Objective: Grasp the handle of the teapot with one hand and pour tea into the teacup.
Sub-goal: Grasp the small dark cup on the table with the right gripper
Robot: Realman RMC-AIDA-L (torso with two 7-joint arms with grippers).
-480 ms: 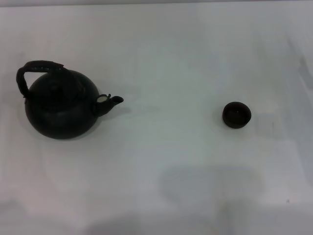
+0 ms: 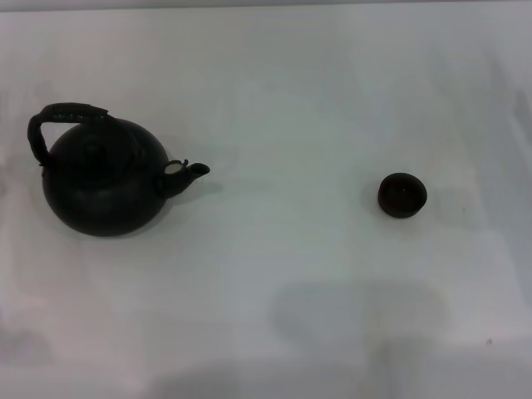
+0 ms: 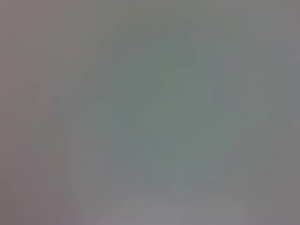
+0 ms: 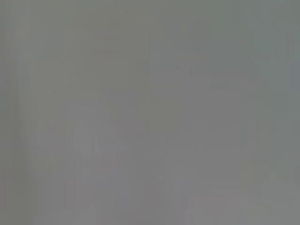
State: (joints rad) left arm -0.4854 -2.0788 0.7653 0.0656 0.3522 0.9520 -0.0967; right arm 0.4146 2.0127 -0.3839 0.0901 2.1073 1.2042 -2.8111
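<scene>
The round black teapot stands upright at the left of the white table in the head view. Its short spout points right toward the teacup. Its arched dark handle rises over the pot's top, leaning to the left. The small dark teacup stands upright at the right, well apart from the pot. Neither gripper shows in the head view. Both wrist views show only a plain grey surface, with no fingers and no task objects.
The white table spans the whole head view. Soft shadows lie on it near the front edge.
</scene>
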